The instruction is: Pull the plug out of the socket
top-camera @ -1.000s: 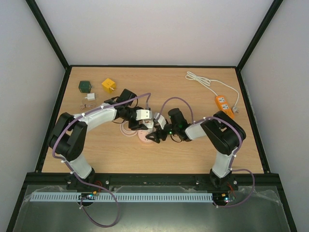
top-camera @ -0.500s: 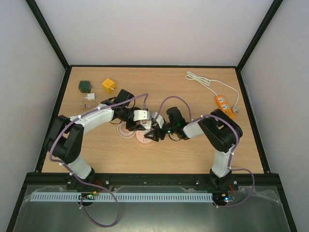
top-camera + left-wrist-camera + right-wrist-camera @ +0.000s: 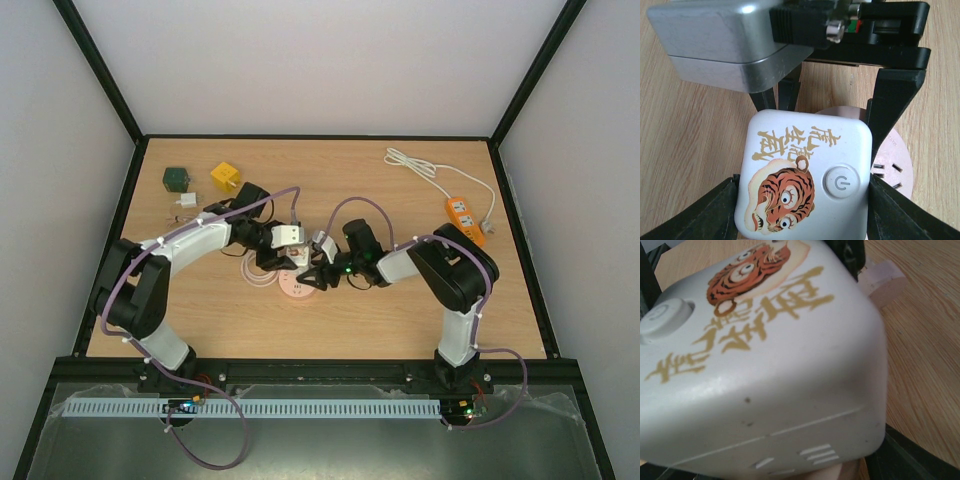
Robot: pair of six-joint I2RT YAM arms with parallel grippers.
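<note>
At the near edge of the light wooden table (image 3: pixel 400 320), both arm bases sit side by side, and the arms bend inward to meet at the middle of the tabletop. There, the round pale-pink socket base (image 3: pixel 896 161) lies flat on the wood, with a pale coiled cord (image 3: pixel 255 272) just beside it on the left.

The white rounded-square plug with a tiger print, gold lettering and a round power button (image 3: pixel 805 180) sits over the socket, covering only part of it. The pictures do not show whether its pins are seated.

The left gripper (image 3: pixel 804 212) has its black fingers (image 3: pixel 710 215) pressed against two opposite sides of the plug, closed to the plug's width. The right gripper (image 3: pixel 318 274) faces it from the other side. Its fingers reach the plug's far edge, but whether they clamp anything cannot be told; its own camera is filled by the plug's white casing.

Farther back on the left stand a dark green cube (image 3: pixel 177 178), a yellow cube (image 3: pixel 225 176) and a small white adapter (image 3: pixel 186 200). At the far right lies an orange power strip (image 3: pixel 463 215) with a white cable (image 3: pixel 430 170).
</note>
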